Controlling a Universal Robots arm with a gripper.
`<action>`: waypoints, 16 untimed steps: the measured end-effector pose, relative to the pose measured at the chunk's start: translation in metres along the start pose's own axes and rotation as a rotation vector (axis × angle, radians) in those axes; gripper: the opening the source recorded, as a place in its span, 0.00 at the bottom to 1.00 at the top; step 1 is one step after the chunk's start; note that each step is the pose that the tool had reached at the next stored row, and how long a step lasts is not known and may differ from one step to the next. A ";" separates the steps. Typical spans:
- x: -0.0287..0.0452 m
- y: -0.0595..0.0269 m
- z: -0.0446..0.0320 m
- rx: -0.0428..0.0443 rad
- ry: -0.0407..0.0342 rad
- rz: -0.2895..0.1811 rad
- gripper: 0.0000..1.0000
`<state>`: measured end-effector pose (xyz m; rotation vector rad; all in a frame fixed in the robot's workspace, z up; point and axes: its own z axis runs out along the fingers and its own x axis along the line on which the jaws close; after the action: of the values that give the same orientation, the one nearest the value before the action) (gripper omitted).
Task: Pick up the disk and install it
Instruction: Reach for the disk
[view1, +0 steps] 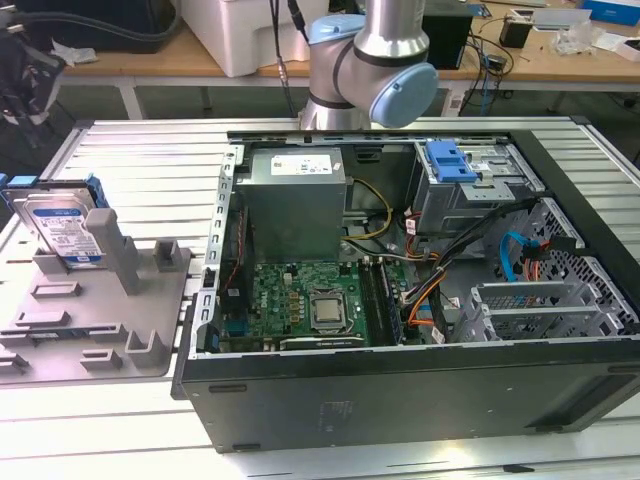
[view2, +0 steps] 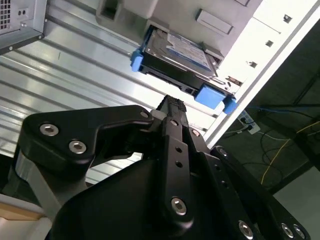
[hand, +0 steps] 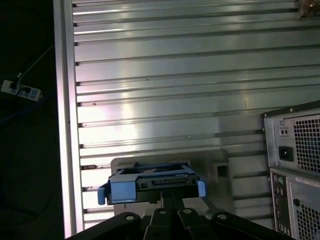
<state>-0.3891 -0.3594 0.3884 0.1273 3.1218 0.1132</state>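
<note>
The disk (view1: 60, 225) is a silver hard drive with a blue-and-white label in a blue caddy rail. It stands tilted on edge at the back of the grey fixture (view1: 110, 320), at the exterior view's left. Both wrist views show the disk (view2: 182, 50) (hand: 152, 182) just beyond my gripper (view2: 172, 104) (hand: 167, 200). The black fingers are together with nothing between them. Their tips point at the disk's blue-edged end, with a gap between tips and disk.
An open computer case (view1: 400, 400) lies at the exterior view's right, holding a grey drive cage with a blue latch bracket (view1: 450, 160), a motherboard (view1: 305, 300) and loose cables. The arm (view1: 370, 60) rises behind it. The slatted metal table (hand: 175, 100) ends at an edge near the fixture.
</note>
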 end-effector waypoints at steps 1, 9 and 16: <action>0.0040 -0.0001 0.0000 0.0000 0.0000 0.000 0.11; 0.0233 -0.0003 0.0000 -0.0001 0.0001 0.000 0.11; 0.0240 -0.0004 0.0000 -0.0001 0.0001 0.000 0.11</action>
<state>-0.4130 -0.3578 0.3880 0.1279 3.1219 0.1133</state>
